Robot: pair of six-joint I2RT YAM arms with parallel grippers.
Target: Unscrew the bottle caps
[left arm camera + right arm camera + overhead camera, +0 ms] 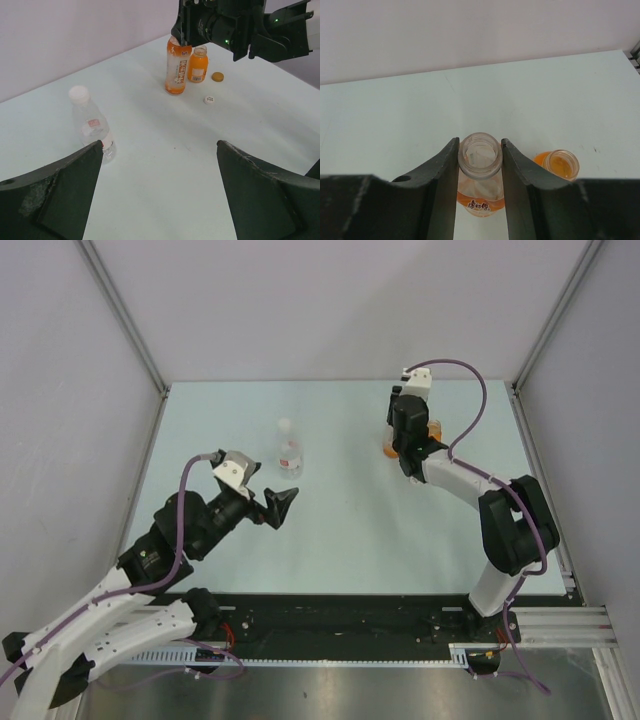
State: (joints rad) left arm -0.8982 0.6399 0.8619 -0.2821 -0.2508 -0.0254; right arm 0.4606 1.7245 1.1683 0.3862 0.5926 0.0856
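Pinching the already-uncapped tall orange bottle (pixel 176 72) by the neck with the right gripper (pixel 479 148), so let go straight, no tipping. Then go for the white cap (pixel 79 93) on the clear bottle (pixel 94 127), just ahead-left of the wide-spread left gripper (pixel 159 165). Grab low.

Clear bottle (pixel 92 125) stands upright, white cap (pixel 79 93) on. Tall orange bottle (pixel 177 70) stands upright and uncapped, its neck pinched in the right tool (pixel 479 144). Squat bottle (pixel 198 64), open, stands just beside it at 3 o'clock. In the left wrist view, orange cap (pixel 217 76) lies at the squat bottle's 3 o'clock and loose white cap (pixel 209 100) at its 5, both flat on the bench (pixel 150 170).
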